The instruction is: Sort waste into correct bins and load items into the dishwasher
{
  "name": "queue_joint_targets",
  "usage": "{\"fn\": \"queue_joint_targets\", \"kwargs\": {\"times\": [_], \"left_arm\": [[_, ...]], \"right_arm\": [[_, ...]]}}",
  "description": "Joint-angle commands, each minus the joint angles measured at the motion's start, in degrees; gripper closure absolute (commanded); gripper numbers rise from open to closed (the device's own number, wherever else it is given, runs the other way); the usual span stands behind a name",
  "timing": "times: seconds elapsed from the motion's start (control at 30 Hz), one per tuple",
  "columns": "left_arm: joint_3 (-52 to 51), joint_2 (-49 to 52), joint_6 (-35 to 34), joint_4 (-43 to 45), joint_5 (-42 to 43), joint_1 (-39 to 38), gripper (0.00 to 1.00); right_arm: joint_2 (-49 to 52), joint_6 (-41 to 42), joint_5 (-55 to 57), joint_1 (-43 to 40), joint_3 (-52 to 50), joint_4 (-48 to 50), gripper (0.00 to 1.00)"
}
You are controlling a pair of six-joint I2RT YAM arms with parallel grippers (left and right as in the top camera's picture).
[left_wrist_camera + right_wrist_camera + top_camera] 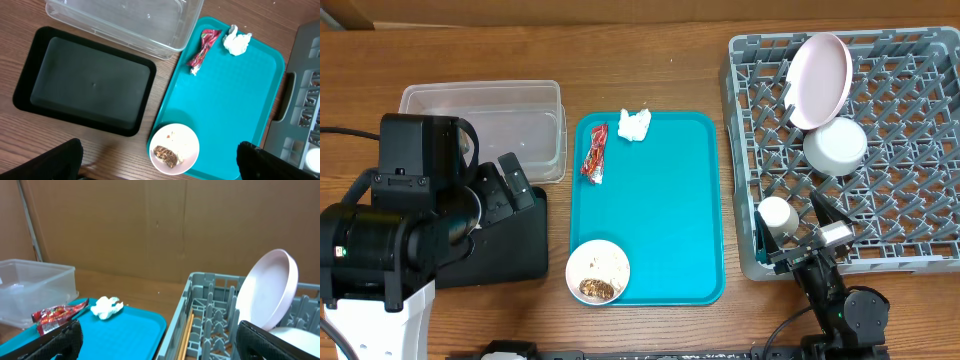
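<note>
The loading is being judged largely done: the plate [820, 80], a white bowl [836, 146], the cup [778, 214] and the chopsticks [186, 332] are being carried by the dish rack [930, 262]. The waste is not yet being sorted: the wrapper [595, 155], the tissue [635, 124] and the scrap bowl [599, 271] are lying on the teal tray [670, 200], with nothing showing in the clear tub [485, 125] or the black tray [90, 82]. The left pincer [160, 157] and the right pincer [160, 335] are being held wide, gripping nothing.

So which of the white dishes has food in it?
The small bowl on the teal tray, holding brown scraps. The other bowl and the cup sit in the grey rack.
</note>
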Motion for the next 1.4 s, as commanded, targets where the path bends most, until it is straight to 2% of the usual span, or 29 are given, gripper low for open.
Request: {"fn": "queue_joint_targets", "kwargs": {"times": [0.0,0.07,0.77,0.97,1.1,1.2,1.27,1.37], "left_arm": [[0.55,0.37,-0.79,0.04,-1.11,0.31,0.00],[0.55,0.37,-0.79,0.04,-1.11,0.31,0.00],[0.55,0.37,-0.81,0.07,-1.11,0.31,0.00],[0.55,0.37,-6.29,1.92,10.75,0.31,0.00],[0.35,1.66,-3.72,5.40,19.74,-1.29,0.02],[-0.57,4.46,-3.93,5.01,17.92,-7.41,0.11],[-1.77,6.73,-5.68,4.94,12.98,-12.41,0.13],[-4.90,10.69,-12.04,5.35,3.54,-19.91,0.13]], "right_arm": [[-0.63,-0.04,0.55,-0.22,-0.59,-1.95,0.00],[-0.63,-0.02,0.57,-0.22,-0.59,-5.14,0.00],[-0.46,-0.04,0.55,-0.22,-0.57,-4.70,0.00],[-0.46,-0.04,0.55,-0.22,-0.57,-4.70,0.00],[-0.46,-0.04,0.55,-0.22,-0.57,-4.70,0.00],[-0.46,-0.04,0.55,-0.22,-0.57,-4.70,0.00],[-0.46,-0.04,0.55,-0.22,-0.57,-4.70,0.00],[-0.46,-0.04,0.55,-0.22,-0.57,-4.70,0.00]]}}
